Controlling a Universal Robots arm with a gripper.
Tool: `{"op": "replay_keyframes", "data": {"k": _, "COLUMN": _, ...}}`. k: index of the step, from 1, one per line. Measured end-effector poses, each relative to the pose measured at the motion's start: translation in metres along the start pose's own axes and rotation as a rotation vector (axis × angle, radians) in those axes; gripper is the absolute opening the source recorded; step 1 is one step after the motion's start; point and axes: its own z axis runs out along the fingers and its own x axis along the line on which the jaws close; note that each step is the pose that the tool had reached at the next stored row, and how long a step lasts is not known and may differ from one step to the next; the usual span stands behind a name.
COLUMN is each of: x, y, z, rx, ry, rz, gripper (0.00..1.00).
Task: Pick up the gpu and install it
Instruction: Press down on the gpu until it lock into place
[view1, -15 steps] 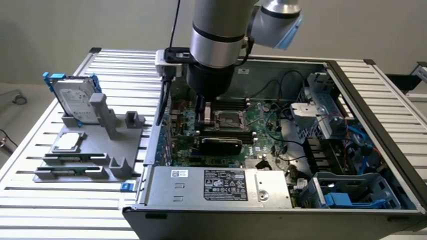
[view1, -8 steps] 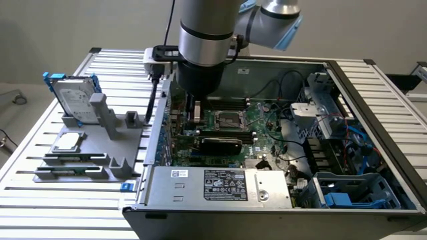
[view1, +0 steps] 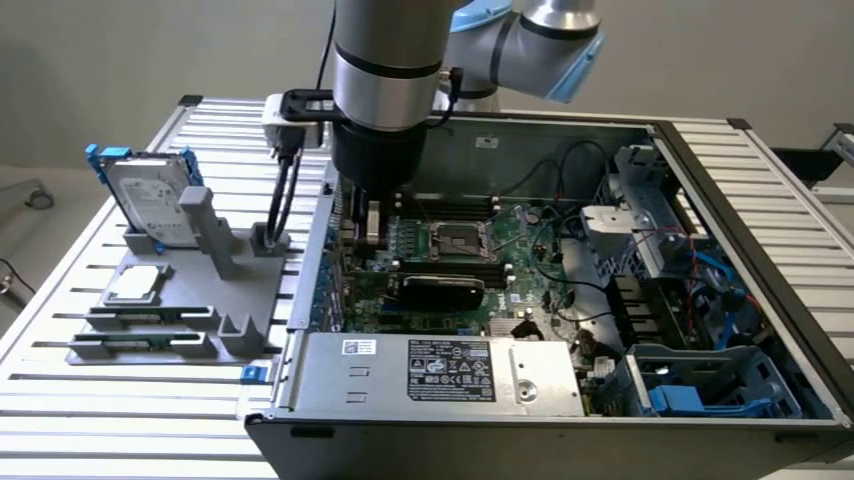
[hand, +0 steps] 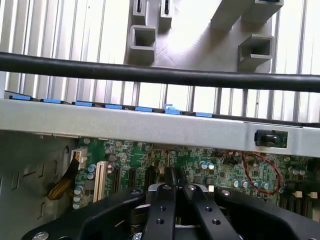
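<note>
Power supply (view1: 434, 368): nearest edge of the open computer case (view1: 747, 210), silver box with a black label, lying across the front.
Blue drive cage (view1: 701, 385): front corner of the case on the exterior view's right, beside the power supply.
Gpu (view1: 441, 291): standing on its edge on the motherboard (view1: 534, 250), black rounded shroud showing, just behind the power supply and in front of the CPU socket (view1: 458, 238); it appears seated in a slot, apart from the gripper.
Gripper (view1: 370, 228): inside the case near its wall on the exterior view's left, above the motherboard, just beyond the gpu; in the wrist view the black fingers (hand: 161, 200) are pressed together with nothing between them.
Grey holder (view1: 200, 290): on the slatted table (view1: 80, 400) outside the case, on the exterior view's left.
Memory sticks (view1: 144, 318): lying in the holder's near slots.
Hard drive (view1: 144, 198): silver, in a blue frame, upright at the holder's far end.
Robot arm (view1: 390, 60): comes down from above into the case.
</note>
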Motion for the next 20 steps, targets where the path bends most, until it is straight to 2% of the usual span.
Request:
{"op": "replay_keyframes", "data": {"k": 2, "x": 0.0, "y": 0.0013, "z": -0.0006, "rx": -0.0002, "ry": 0.0007, "rz": -0.001, "gripper": 0.11}}
{"op": "replay_keyframes", "data": {"k": 4, "x": 0.0, "y": 0.0032, "z": -0.0006, "rx": -0.0004, "ry": 0.0038, "rz": 0.0, "gripper": 0.11}}
{"op": "replay_keyframes", "data": {"k": 7, "x": 0.0003, "y": 0.0067, "z": -0.0003, "rx": -0.0024, "ry": 0.013, "rz": 0.001, "gripper": 0.11}}
{"op": "replay_keyframes", "data": {"k": 10, "x": 0.0009, "y": 0.0081, "z": -0.0003, "rx": -0.0072, "ry": 0.0195, "rz": 0.002, "gripper": 0.11}}
{"op": "replay_keyframes", "data": {"k": 16, "x": 0.0011, "y": 0.0087, "z": -0.0039, "rx": -0.0136, "ry": 0.0427, "rz": 0.005, "gripper": 0.11}}
{"op": "replay_keyframes", "data": {"k": 20, "x": 0.001, "y": 0.0089, "z": -0.0052, "rx": -0.0168, "ry": 0.0466, "rz": 0.006, "gripper": 0.11}}
